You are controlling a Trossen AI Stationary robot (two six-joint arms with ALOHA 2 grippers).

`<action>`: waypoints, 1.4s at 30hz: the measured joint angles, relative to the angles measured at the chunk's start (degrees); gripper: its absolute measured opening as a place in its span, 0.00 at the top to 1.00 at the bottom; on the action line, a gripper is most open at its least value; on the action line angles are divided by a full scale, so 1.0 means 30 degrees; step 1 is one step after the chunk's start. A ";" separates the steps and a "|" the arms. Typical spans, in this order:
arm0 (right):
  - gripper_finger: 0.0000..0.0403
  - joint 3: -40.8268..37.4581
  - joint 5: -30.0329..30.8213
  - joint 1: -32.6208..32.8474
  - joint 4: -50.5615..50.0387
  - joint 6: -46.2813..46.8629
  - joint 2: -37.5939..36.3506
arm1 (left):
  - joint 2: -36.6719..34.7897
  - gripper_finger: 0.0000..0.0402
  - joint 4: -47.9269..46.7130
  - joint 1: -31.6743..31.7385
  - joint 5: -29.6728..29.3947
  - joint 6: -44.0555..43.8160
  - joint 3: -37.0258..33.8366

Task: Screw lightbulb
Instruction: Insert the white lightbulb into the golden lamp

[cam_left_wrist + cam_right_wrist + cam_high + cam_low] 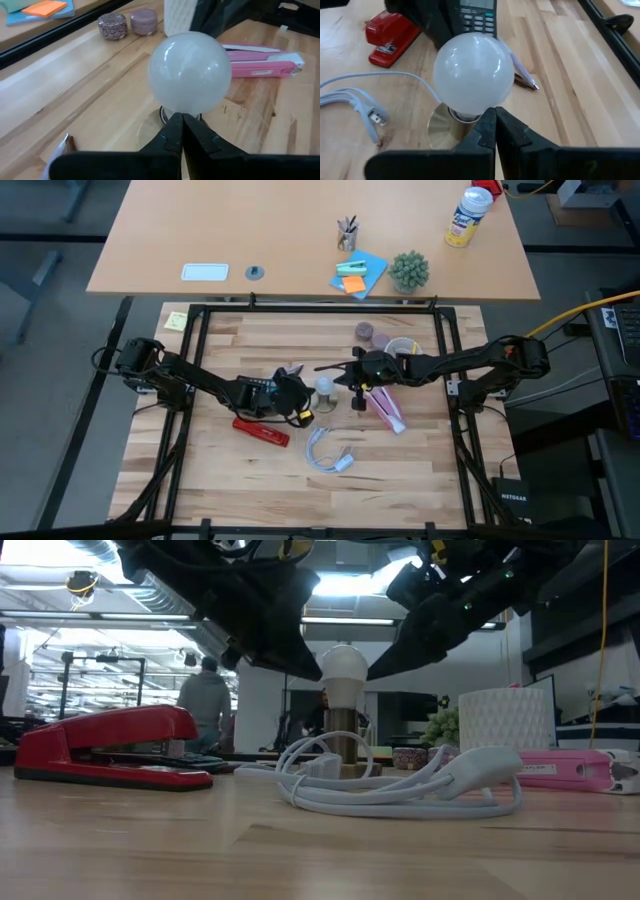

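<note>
The white round lightbulb (325,387) stands upright in a short socket stem (343,735) on a round flat base (439,134) at the table's middle. My left gripper (305,395) comes at it from the table's left with its fingers shut. My right gripper (347,376) comes from the right, also shut. In the low view the two grippers flank the globe (343,663), the left gripper (314,666) on one side and the right gripper (374,666) on the other. My left gripper (181,118) has its shut fingertips against the globe's lower side (182,109), just above the neck. It slants down from the table's left. The bulb stays upright in its socket. My right gripper (494,112) sets its shut fingertips against the globe's lower side (481,106) near the neck. It slants down from the table's right, opposite the other gripper.
A red stapler (262,430) and a dark calculator (262,390) lie under the left arm. A white cable (328,452) lies toward the near edge. A pink case (387,410), a white ribbed cup (402,350) and two small round tins (372,335) sit under the right arm.
</note>
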 joint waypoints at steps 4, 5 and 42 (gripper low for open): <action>0.98 0.0000 0.0006 0.0378 -0.0109 0.0000 0.0000 | 0.0000 1.00 -0.0118 0.0007 -0.0202 -0.0288 0.0000; 0.98 0.0000 0.0013 0.0513 -0.0115 -0.0005 0.0000 | 0.0000 1.00 -0.0146 0.0019 -0.0307 -0.0336 -0.0007; 0.98 0.0015 0.3101 0.1493 -0.1752 0.0279 -0.1472 | -0.0064 1.00 -0.1016 0.0149 -0.1428 -0.0897 0.0000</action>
